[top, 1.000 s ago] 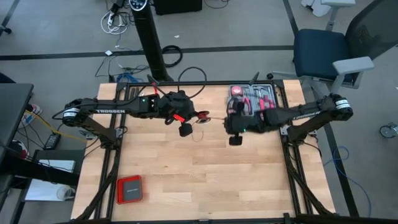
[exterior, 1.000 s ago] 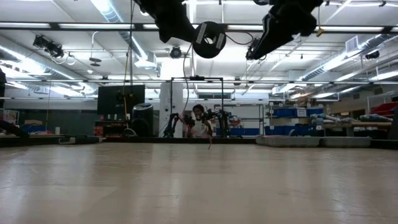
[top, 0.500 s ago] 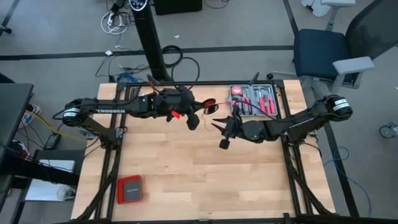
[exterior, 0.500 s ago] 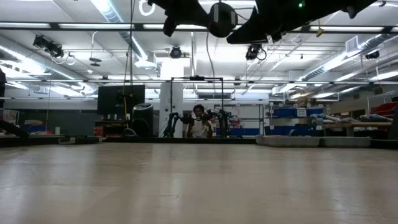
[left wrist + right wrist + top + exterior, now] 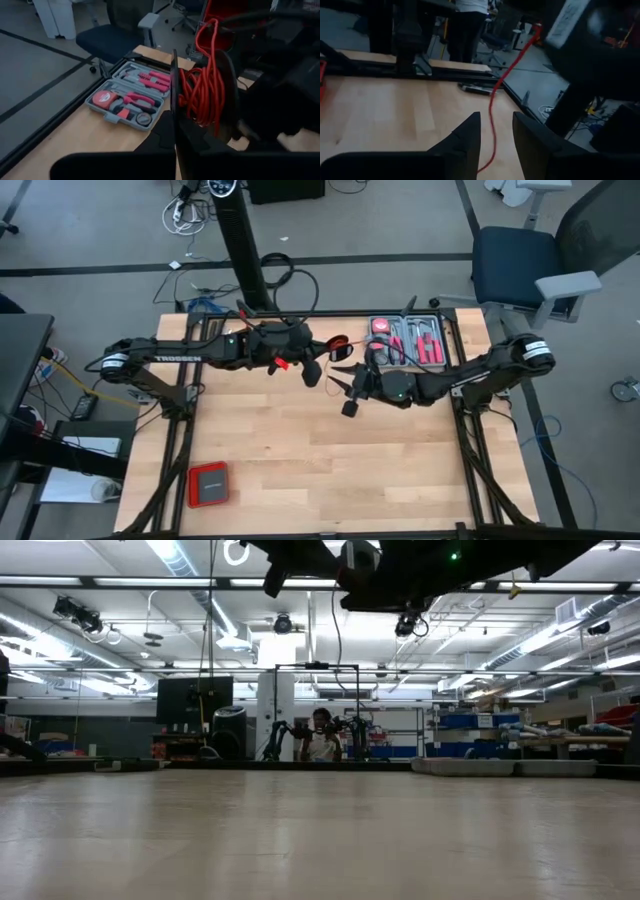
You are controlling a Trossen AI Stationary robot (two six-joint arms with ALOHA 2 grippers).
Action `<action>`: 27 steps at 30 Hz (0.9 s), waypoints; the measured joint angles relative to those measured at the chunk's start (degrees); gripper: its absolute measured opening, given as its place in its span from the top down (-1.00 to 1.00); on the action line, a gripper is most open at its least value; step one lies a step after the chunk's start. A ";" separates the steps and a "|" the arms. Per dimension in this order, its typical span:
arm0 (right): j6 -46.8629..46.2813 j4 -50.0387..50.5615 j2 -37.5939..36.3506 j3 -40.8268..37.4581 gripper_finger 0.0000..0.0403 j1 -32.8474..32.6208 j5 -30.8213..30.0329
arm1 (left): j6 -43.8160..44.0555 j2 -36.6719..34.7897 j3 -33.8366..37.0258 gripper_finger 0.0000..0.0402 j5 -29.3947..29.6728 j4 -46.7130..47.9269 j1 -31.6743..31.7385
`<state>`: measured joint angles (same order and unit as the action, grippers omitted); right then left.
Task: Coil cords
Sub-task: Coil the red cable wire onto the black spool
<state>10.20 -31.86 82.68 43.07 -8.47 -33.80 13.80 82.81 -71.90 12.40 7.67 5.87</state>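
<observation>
Red cord [image 5: 205, 92] near tool tray [image 5: 131, 102]

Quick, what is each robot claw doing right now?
Left gripper: shut on the black spool of red cord.
Right gripper: open, holding nothing.

Light wooden desk [image 5: 300, 450] carried an open grey plastic tool tray [image 5: 412, 340] with pink-handled tools at its far right corner. Flat red square box [image 5: 208, 484] lay near the front left corner. Blue office chair [image 5: 520, 265] stood beyond the desk.
</observation>
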 joint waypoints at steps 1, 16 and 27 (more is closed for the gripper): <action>0.04 -1.29 0.64 0.00 0.45 0.23 0.50 | 0.00 0.01 0.00 1.00 0.00 -0.48 0.00; 3.29 -7.47 3.49 0.00 0.63 1.46 1.95 | -0.96 0.04 0.00 1.00 0.07 -0.64 0.00; 3.73 -7.54 3.44 0.00 0.87 2.29 6.62 | -1.14 0.04 0.00 1.00 0.07 -1.06 0.00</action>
<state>13.93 -39.40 86.13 43.07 -6.17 -27.18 12.67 82.85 -71.90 12.47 6.61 5.87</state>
